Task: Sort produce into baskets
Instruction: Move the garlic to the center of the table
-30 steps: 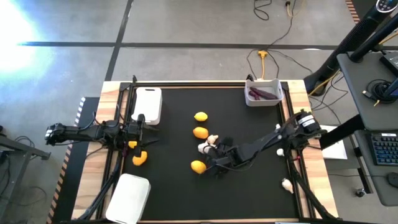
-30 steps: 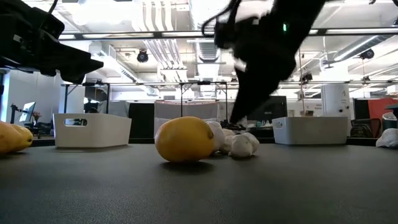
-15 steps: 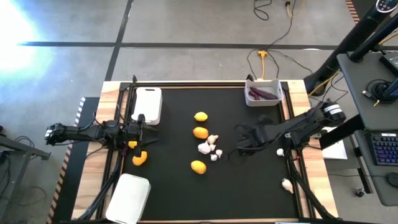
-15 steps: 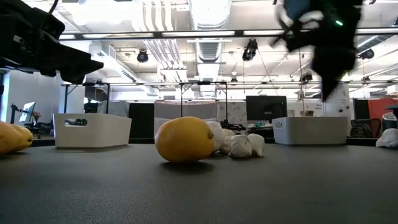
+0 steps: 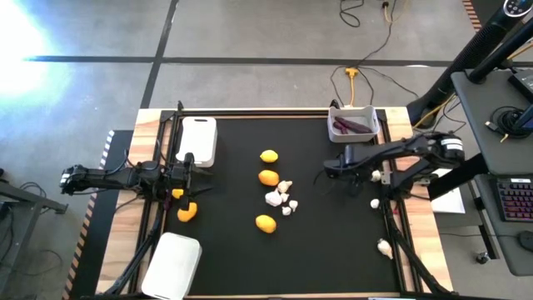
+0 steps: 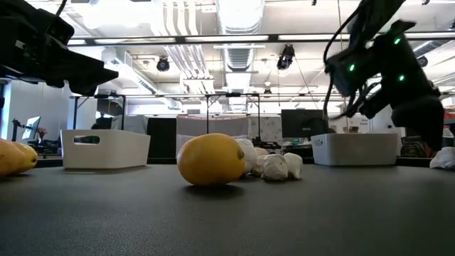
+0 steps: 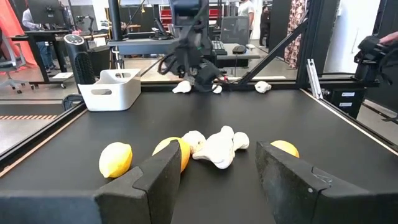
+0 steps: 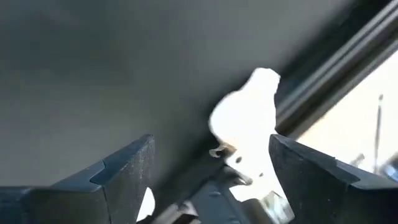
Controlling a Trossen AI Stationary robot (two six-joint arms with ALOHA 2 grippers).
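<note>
Produce sits mid-mat: three lemons in a loose line, whitish lumpy pieces clustered between the lower two. Another orange fruit lies near the left gripper, which hovers at the mat's left side, fingers apart, nothing between them. Right gripper hangs above the mat right of the cluster, fingers spread, empty. Far-right bin holds purple pieces. Two more white bins: one far-left, one near-left. Stray whitish pieces lie by the right frame rail. Yellow cable on floor beyond.
</note>
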